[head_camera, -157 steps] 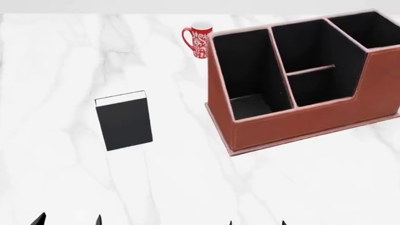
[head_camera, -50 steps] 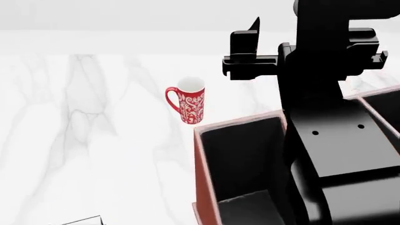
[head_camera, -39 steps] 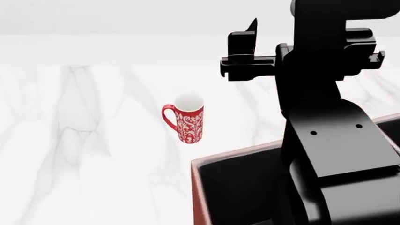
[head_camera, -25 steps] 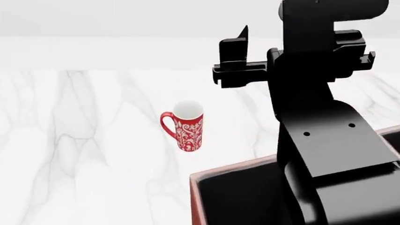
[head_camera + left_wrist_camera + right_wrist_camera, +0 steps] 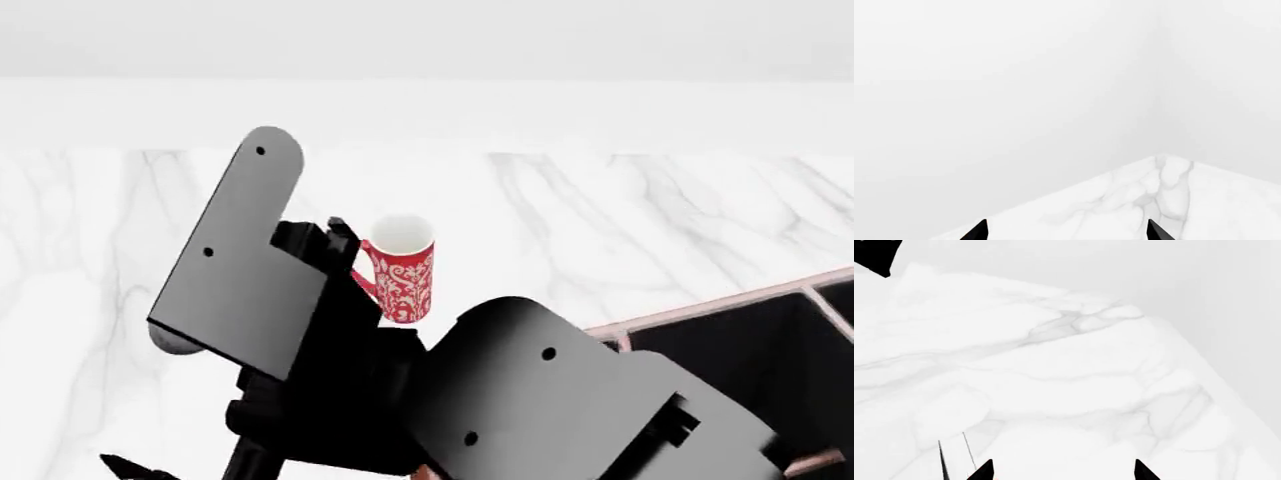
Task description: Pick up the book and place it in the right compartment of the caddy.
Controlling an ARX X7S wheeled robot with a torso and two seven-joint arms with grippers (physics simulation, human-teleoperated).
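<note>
The book shows only its top edge, at the lower left of the right wrist view. The caddy [image 5: 707, 315] shows only as a pale pink rim and black-lined compartments at the head view's lower right. Black arm links [image 5: 534, 400] fill the lower middle of that view and cover the caddy's left part. My left gripper [image 5: 1066, 231] is open, its two dark fingertips wide apart over bare marble near a table corner. My right gripper [image 5: 1062, 471] is open too, with only white marble between its tips.
A red patterned mug [image 5: 400, 265] stands upright on the marble table [image 5: 641, 220], just behind the arm links. A white wall runs along the table's far edge. A black arm part [image 5: 874, 255] shows in a corner of the right wrist view.
The arm that stood raised at the right has swung down and left across the head view, now covering the lower middle. The mug has stayed put. More of the caddy's right side shows.
</note>
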